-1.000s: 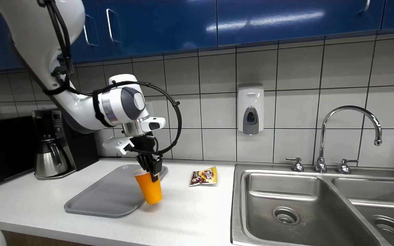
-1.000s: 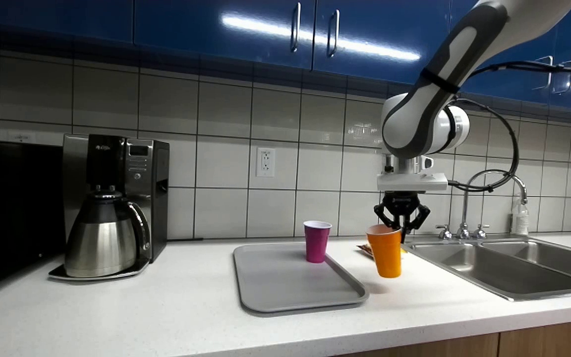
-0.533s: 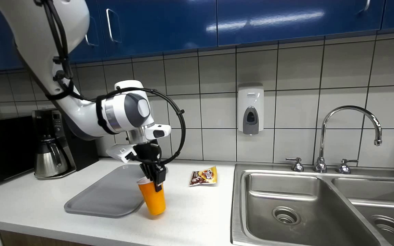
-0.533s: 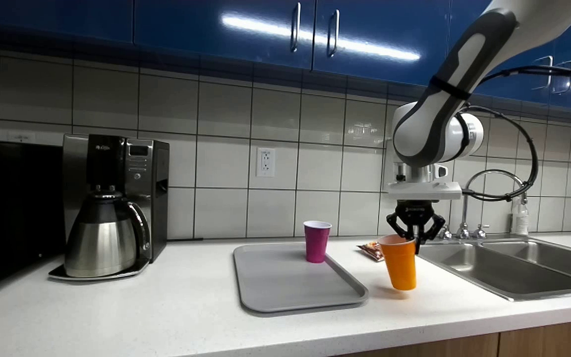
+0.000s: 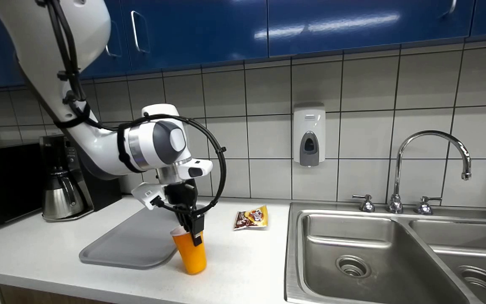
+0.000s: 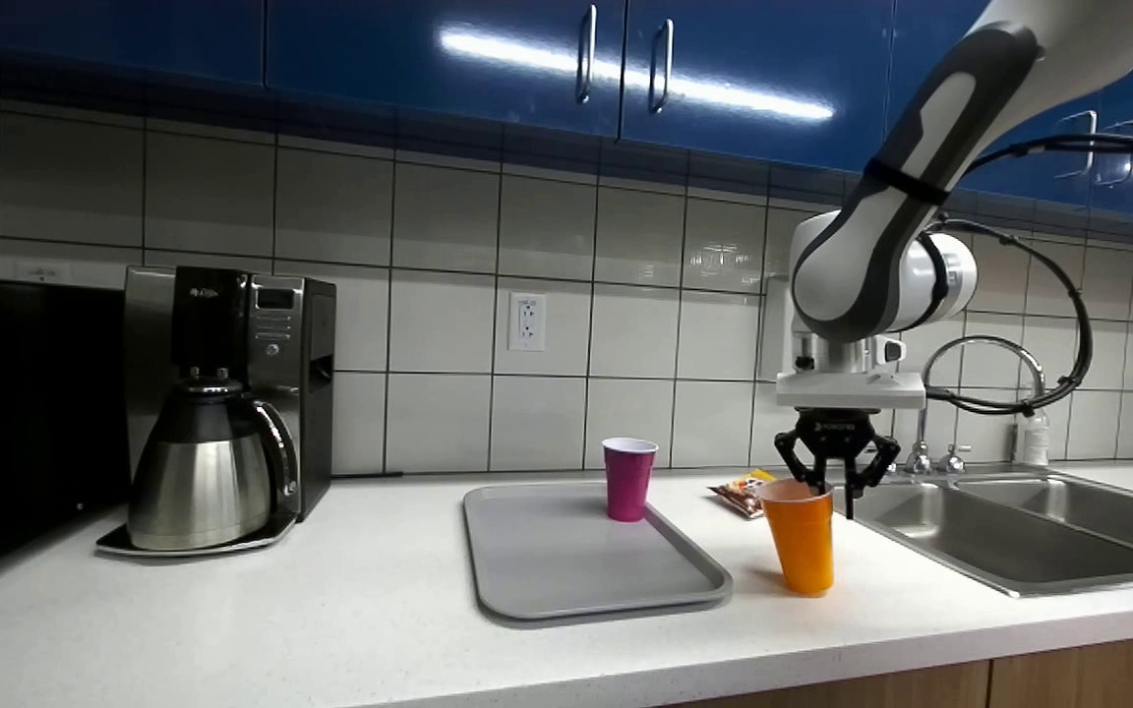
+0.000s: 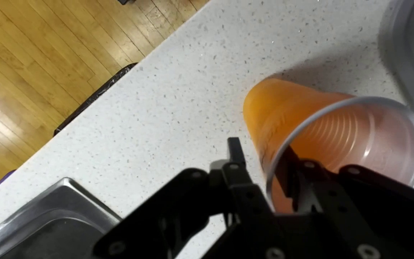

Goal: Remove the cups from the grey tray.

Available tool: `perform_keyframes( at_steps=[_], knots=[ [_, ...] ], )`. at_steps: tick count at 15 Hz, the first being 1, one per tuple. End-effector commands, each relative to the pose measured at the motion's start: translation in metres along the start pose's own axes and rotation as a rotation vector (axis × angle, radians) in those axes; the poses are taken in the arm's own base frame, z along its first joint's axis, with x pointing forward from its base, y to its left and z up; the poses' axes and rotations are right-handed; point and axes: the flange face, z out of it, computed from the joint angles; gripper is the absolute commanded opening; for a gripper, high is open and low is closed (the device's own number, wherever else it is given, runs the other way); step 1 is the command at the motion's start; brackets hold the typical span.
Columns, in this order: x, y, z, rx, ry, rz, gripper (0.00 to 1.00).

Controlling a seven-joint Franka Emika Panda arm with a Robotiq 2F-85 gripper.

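The orange cup (image 6: pixel 799 541) is off the tray with its base at the counter, leaning slightly; it also shows in an exterior view (image 5: pixel 192 255) and the wrist view (image 7: pixel 279 104). My gripper (image 6: pixel 836 501) is at its rim with the fingers apart. In the wrist view the gripper (image 7: pixel 261 147) has one finger inside the cup and the other outside, with a gap to the wall. The magenta-purple cup (image 6: pixel 628 482) stands upright on the far right part of the grey tray (image 6: pixel 576 560); it is hidden in an exterior view behind the gripper.
A snack packet (image 5: pixel 251 218) lies on the counter behind the orange cup. The steel sink (image 5: pixel 352 236) is to the right. A coffee maker with a steel pot (image 6: pixel 208 482) stands to the left of the tray. The counter's front edge (image 6: pixel 881 659) is near the cup.
My gripper has moved down and away from the tray with the orange cup, lowering it to the counter. Its fingers have now spread apart. The magenta-purple cup and tray have not moved.
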Motion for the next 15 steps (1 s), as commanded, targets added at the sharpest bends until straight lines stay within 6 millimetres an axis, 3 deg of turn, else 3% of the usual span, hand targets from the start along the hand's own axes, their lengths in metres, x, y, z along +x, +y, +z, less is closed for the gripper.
perform_keyframes(
  at_steps=[1,6,15],
  knots=[
    [-0.006,0.01,-0.012,0.01,0.032,0.045,0.59],
    [-0.004,0.013,-0.033,0.022,0.068,0.076,0.98],
    [0.007,0.011,-0.076,0.051,0.154,0.068,1.0]
  ],
)
